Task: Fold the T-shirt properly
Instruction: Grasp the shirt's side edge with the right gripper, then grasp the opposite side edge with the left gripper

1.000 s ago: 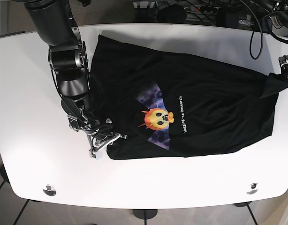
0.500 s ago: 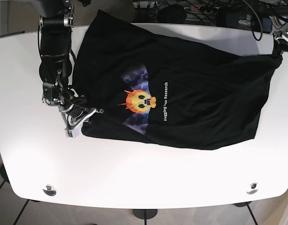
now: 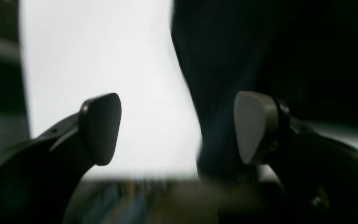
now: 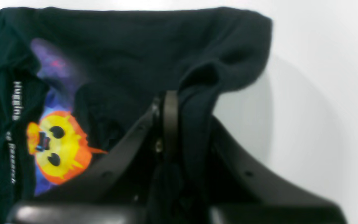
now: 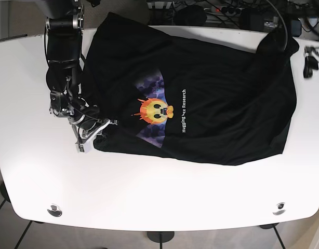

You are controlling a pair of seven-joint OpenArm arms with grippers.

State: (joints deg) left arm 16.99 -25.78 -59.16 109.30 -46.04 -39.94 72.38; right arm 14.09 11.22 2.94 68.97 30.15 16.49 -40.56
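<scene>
A black T-shirt [image 5: 216, 104] with an orange-and-yellow print [image 5: 155, 110] lies spread across the white table [image 5: 149, 192]. My right gripper [image 5: 92, 137], on the base view's left, is shut on the shirt's front left corner. The right wrist view shows the fabric [image 4: 120, 46] bunched and pinched between the closed jaws [image 4: 172, 124]. My left gripper [image 5: 308, 65] is at the table's far right edge, just beside the shirt's back right corner. In the blurred left wrist view its fingers [image 3: 99, 127] stand wide apart, with dark fabric [image 3: 228, 46] next to the right finger.
Cables and power strips [image 5: 216, 10] lie behind the table's far edge. Round metal fittings sit near the front corners [image 5: 54, 210] [image 5: 279, 208]. The right arm's links [image 5: 63, 46] stand over the table's left side.
My left gripper is still open, clear of the shirt's back right corner, which has dropped onto the table. The right gripper, holding its corner, moved up and left in the base view.
</scene>
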